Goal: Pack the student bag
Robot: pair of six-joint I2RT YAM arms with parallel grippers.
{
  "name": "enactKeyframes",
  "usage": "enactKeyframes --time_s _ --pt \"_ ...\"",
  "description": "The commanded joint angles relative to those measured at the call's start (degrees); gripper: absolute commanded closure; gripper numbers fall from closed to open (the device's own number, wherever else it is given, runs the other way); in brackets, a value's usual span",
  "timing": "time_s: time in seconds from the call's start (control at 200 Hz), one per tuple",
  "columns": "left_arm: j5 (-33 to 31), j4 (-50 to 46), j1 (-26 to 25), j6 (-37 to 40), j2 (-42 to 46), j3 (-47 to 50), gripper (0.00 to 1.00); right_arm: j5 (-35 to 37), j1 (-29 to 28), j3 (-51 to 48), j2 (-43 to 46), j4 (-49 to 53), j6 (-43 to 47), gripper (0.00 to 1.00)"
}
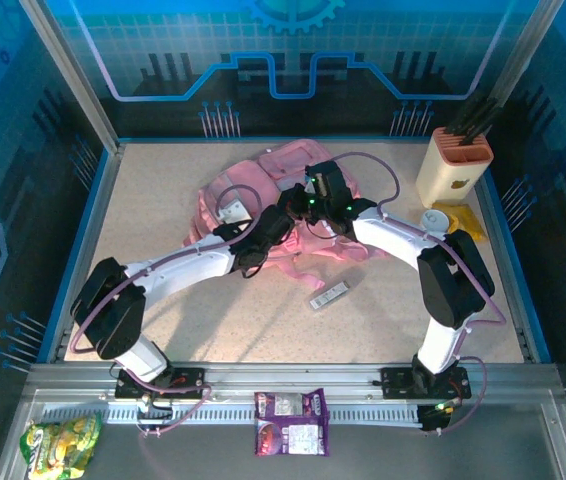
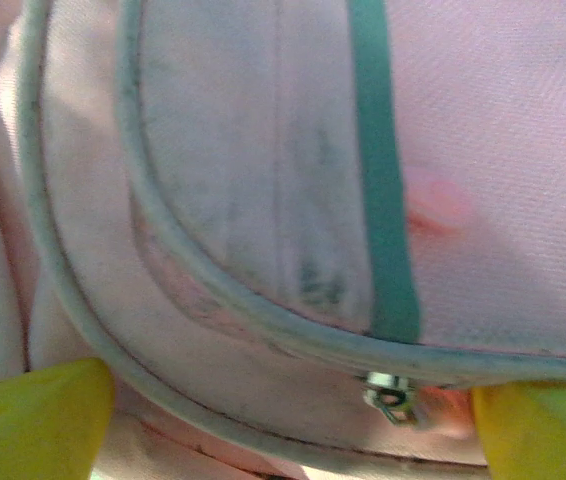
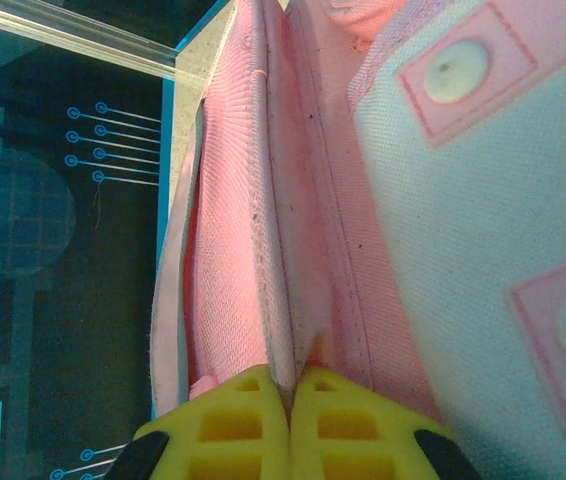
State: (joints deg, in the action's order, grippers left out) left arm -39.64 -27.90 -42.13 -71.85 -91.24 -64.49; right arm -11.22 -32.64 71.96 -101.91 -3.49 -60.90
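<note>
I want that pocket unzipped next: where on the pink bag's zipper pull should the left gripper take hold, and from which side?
Probably the metal zipper pull, at the grey piping on the student bag. Come straight on from the wrist camera's side; the open left gripper must shift sideways, since the tab sits near one finger.

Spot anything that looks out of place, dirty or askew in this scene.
The pink backpack lies crumpled on the table, with dark smudges on its pale pocket. A purple packet sits off the table, on the front rail.
</note>
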Motion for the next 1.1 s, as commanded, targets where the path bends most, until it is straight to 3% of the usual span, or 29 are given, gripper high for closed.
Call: enactKeyframes --time_s 0.0,0.17,0.44,0.81,0.896,1.006,1.096 --pt "-3.09 0.58 2.28 2.8 3.61 4.37 0.16 -1.87 -0.67 1.68 3.3 -6.38 -0.31 1.0" --pt "1.73 2.27 4.07 9.98 6.15 5.53 0.27 -1.86 -0.59 2.21 2.92 -6.27 -0.09 1.0" --pt "5.59 3.64 4.58 22.39 6.67 1.59 0.31 -1.61 -0.56 2.22 2.18 -6.53 0.1 1.0" --pt "11.58 3.34 5.57 26.19 1.1 -3.98 0.53 -1.81 -0.67 2.14 1.38 -6.69 0.22 1.0" --pt "11.6 1.54 5.51 26.04 1.21 -4.81 0.53 -1.96 -0.6 2.13 1.14 -6.78 0.26 1.0" --pt "10.92 -1.69 5.45 23.98 3.1 -3.89 0.4 -2.0 -0.48 2.04 0.83 -7.12 0.04 1.0" --pt "10.71 -3.63 5.43 23.0 5.41 -2.76 0.41 -1.96 -0.49 2.04 0.83 -7.21 0.15 1.0"
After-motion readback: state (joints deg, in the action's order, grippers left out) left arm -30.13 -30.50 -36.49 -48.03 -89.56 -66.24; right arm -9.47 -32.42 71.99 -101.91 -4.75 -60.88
